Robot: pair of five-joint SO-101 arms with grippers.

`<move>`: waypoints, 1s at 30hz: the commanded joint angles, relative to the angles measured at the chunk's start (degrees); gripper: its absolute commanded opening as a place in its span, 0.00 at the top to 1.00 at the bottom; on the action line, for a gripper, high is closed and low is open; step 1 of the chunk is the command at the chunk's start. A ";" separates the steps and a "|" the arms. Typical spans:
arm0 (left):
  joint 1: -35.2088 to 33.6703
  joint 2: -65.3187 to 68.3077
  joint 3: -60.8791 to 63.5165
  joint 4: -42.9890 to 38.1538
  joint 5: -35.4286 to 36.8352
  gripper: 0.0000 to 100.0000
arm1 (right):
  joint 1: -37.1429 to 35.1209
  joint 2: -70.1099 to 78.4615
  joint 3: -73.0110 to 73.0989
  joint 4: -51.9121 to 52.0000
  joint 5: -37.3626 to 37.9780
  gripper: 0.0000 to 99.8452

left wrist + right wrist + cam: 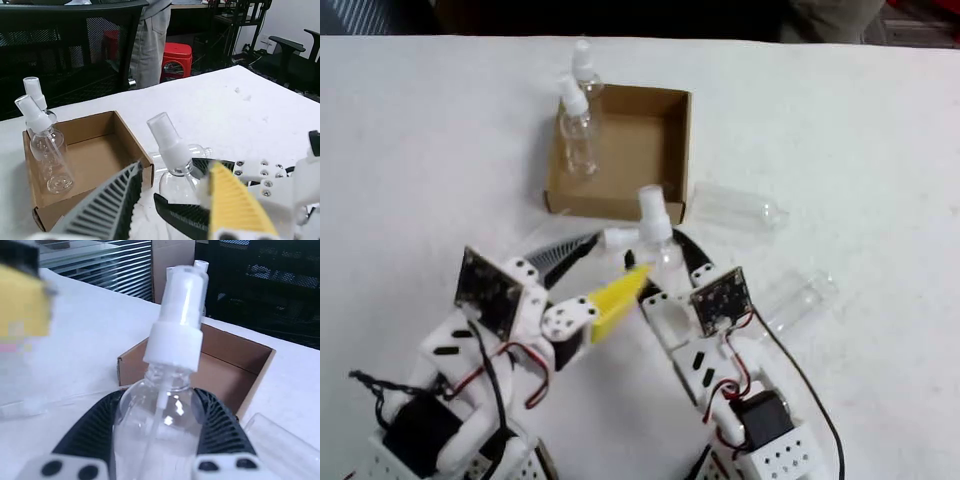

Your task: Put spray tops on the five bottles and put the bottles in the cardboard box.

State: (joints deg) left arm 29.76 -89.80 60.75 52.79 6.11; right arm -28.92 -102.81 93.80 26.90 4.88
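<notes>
From above, the right gripper (pixel 660 262) had its black fingers (pixel 692 255) closed round an upright bottle (pixel 660 252) with a spray top (pixel 652 208), at 6 o'clock of the cardboard box (pixel 638 160). The left gripper (pixel 620 255) gaped wide at the bottle's 9 o'clock, holding nothing. A capped bottle (pixel 578 140) stood inside the box. In the left wrist view, the gray finger (pixel 110 205) and yellow finger (pixel 235 205) flanked the bottle (pixel 175 192) (contact unclear). In the right wrist view, the black fingers (pixel 87 432) pressed on both sides of the bottle (pixel 155 420).
</notes>
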 commanded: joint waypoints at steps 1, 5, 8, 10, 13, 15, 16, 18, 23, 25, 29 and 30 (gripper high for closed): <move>-0.84 -3.91 -0.62 0.18 0.70 0.97 | 3.30 -0.31 -1.05 -1.36 -0.44 0.98; -0.31 -9.36 -0.62 5.19 0.70 0.98 | 5.93 0.13 -2.20 -2.42 -0.44 0.98; 1.80 -13.32 -0.35 10.37 0.44 0.98 | 6.73 0.22 -5.01 -2.07 -0.44 0.98; 4.97 -14.90 -0.35 14.51 0.44 0.98 | 6.81 0.31 -7.30 -2.07 -0.44 0.98; 10.42 -14.99 -0.18 18.55 0.35 0.98 | 6.73 2.42 -11.87 -0.40 -0.44 0.98; 13.23 -14.99 0.97 18.73 0.35 0.98 | 6.46 6.11 -15.74 0.04 -0.53 0.98; 14.29 -14.99 2.02 17.76 0.35 0.98 | 6.37 8.48 -17.93 0.13 -0.53 0.98; 15.25 -14.99 4.75 14.77 0.44 0.98 | 6.29 13.32 -22.33 0.04 -2.73 0.98; 15.52 -14.99 13.19 5.10 0.70 0.98 | 6.11 23.43 -31.47 0.13 -8.35 0.98; 15.52 -14.99 15.82 1.49 0.70 0.98 | 4.79 26.33 -33.58 -0.04 -8.70 0.98; 15.52 -14.99 21.01 -5.80 0.70 0.98 | -0.31 27.65 -34.46 0.31 -10.11 0.98; 15.43 -14.99 22.51 -7.56 0.70 0.98 | -1.36 27.21 -34.46 0.31 -10.46 0.98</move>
State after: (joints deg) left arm 44.53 -103.69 81.23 51.38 6.11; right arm -27.34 -75.74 62.95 26.90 -4.09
